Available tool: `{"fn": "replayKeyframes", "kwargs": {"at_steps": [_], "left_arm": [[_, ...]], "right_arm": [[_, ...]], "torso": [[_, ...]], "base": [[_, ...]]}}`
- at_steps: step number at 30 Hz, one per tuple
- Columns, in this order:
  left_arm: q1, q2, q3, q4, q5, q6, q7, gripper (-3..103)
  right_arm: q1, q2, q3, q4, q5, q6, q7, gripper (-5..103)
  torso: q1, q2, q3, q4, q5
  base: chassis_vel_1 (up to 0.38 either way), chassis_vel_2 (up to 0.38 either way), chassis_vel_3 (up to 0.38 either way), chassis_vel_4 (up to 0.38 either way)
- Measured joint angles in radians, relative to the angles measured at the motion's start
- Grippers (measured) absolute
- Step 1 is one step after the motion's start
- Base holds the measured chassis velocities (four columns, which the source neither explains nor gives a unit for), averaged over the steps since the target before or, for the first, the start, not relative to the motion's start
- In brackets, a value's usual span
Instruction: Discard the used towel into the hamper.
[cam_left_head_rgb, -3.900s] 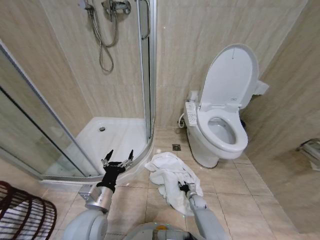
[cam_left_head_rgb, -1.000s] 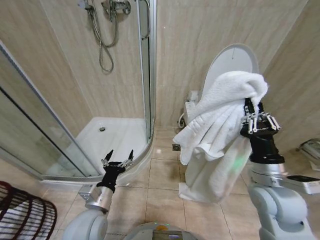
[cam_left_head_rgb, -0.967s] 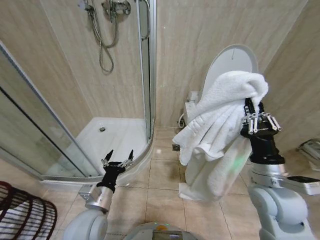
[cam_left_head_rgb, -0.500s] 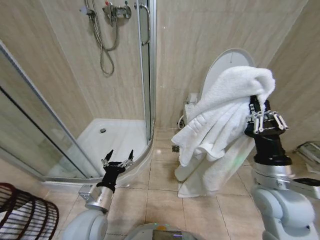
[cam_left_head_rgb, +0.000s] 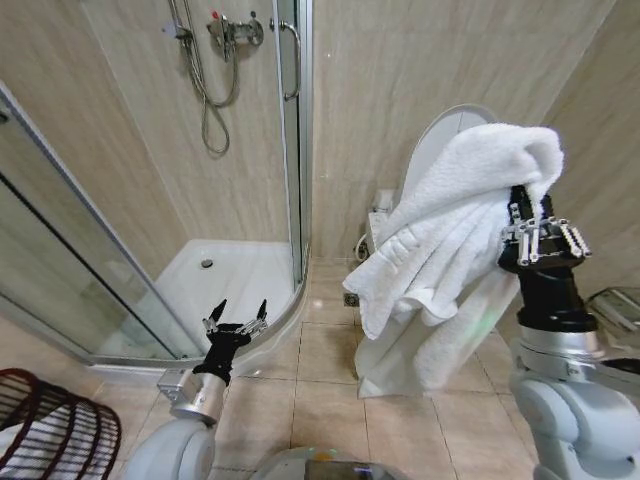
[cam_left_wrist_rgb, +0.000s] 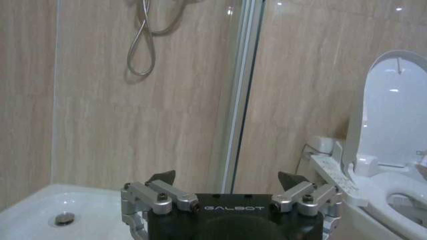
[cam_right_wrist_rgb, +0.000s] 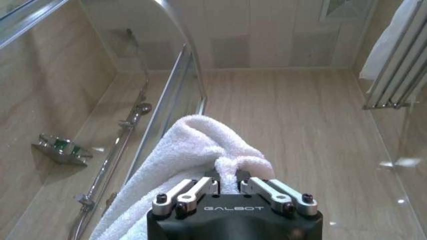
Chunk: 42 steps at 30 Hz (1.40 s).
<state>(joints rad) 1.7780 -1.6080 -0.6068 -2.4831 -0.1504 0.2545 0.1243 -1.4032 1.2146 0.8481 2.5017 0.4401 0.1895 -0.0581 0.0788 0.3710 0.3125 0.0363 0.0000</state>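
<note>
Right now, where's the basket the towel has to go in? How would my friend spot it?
Start at the glass shower stall on the robot's left and follow its curved base down to the tiled floor. The hamper stands there, at the near left corner of the head view. It is a round, dark reddish-brown basket of open slats, wider at the rim, unlike the white toilet and white towel.

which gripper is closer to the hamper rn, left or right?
Left. The left gripper hangs open and low by the shower base, a short way from the hamper at the robot's lower left. The right gripper is raised far right, shut on the towel.
</note>
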Motion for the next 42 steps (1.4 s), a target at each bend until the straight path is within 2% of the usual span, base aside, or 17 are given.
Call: {"fn": "replayKeyframes", "kwargs": {"at_steps": [25, 42], "left_arm": [[0.000, 0.000, 0.000, 0.000, 0.000, 0.000, 0.000, 100], [0.000, 0.000, 0.000, 0.000, 0.000, 0.000, 0.000, 100]], "right_arm": [[0.000, -0.003, 0.023, -0.001, 0.024, -0.004, 0.002, 13], [0.030, -0.030, 0.048, -0.002, 0.055, -0.011, 0.000, 13]], "torso": [[0.038, 0.104, 0.067, 0.0000, 0.0000], [0.067, 0.178, 0.112, 0.0000, 0.0000]], "base": [[0.000, 0.000, 0.000, 0.000], [0.000, 0.000, 0.000, 0.000]]}}
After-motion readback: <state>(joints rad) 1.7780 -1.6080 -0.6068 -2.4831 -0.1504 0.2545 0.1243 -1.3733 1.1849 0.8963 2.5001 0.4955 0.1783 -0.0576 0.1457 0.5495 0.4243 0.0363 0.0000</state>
